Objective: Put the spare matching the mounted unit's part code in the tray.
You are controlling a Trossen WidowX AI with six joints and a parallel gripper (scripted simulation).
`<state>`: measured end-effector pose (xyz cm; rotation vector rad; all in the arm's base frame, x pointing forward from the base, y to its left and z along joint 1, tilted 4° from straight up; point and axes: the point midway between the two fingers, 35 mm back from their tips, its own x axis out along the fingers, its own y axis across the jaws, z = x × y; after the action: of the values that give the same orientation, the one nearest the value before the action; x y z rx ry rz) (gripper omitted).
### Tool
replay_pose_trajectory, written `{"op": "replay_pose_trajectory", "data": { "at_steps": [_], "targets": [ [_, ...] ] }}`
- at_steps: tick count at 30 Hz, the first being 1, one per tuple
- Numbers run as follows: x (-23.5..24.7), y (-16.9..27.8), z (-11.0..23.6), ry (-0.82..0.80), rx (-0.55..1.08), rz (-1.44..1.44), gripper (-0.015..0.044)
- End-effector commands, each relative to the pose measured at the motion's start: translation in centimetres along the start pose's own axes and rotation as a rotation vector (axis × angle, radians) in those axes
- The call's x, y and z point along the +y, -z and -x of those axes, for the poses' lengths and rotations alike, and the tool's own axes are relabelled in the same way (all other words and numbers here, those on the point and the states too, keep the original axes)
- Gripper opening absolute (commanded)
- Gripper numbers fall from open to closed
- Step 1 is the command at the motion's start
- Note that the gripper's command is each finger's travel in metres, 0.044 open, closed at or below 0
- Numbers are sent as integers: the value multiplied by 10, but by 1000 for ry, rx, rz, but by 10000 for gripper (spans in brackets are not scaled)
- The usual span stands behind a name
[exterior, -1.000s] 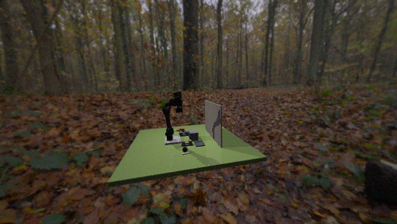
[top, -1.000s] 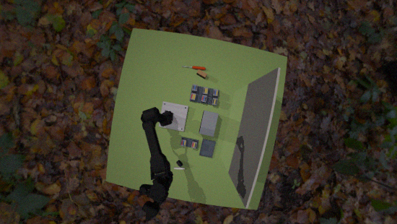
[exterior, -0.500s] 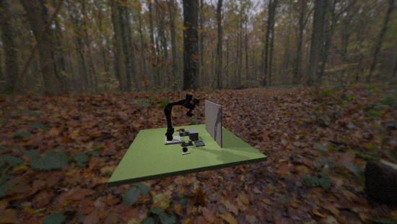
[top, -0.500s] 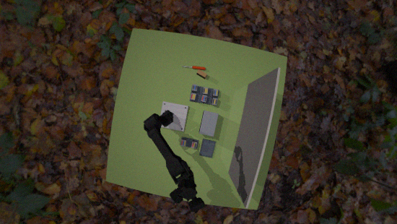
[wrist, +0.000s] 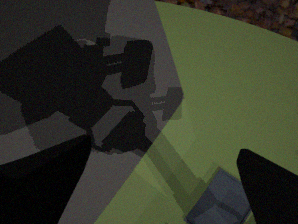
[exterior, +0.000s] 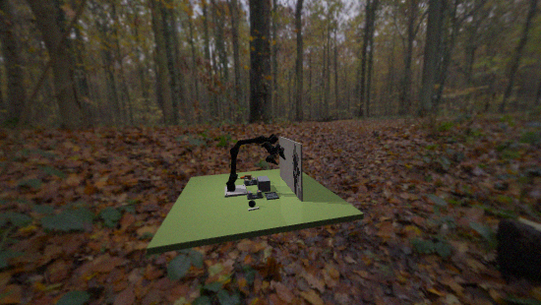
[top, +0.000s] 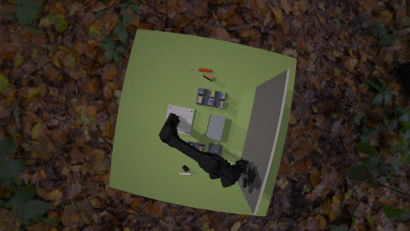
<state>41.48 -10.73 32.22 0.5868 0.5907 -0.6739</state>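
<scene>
A green table top (top: 156, 149) sits tilted on a floor of fallen leaves. A grey upright panel (top: 266, 138) stands along its right side. The black arm (top: 190, 149) reaches from a pale base plate (top: 186, 115) toward the panel, its gripper (top: 249, 175) close to the panel's face with fingers wide apart and nothing between them. A grey box (top: 215, 127) stands beside the plate, a rack of coloured parts (top: 211, 97) above it, and an orange-handled tool (top: 203, 69) farther up.

One arm (top: 194, 153), one grey upright panel (top: 266, 138), one grey box (top: 215, 127), one orange-handled tool (top: 204, 69), one brown block (top: 209, 77), one white stick (top: 185, 173).
</scene>
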Motion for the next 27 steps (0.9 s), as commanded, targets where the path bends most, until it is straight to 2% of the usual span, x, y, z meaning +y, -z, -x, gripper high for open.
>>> {"op": "replay_pose_trajectory", "data": {
  "at_steps": [1,11,27],
  "targets": [
    [31,71,0,-31,242,348,440],
    [55,204,39,-140,715,1036,440],
    [54,210,42,-146,738,1067,440]
  ]
}}
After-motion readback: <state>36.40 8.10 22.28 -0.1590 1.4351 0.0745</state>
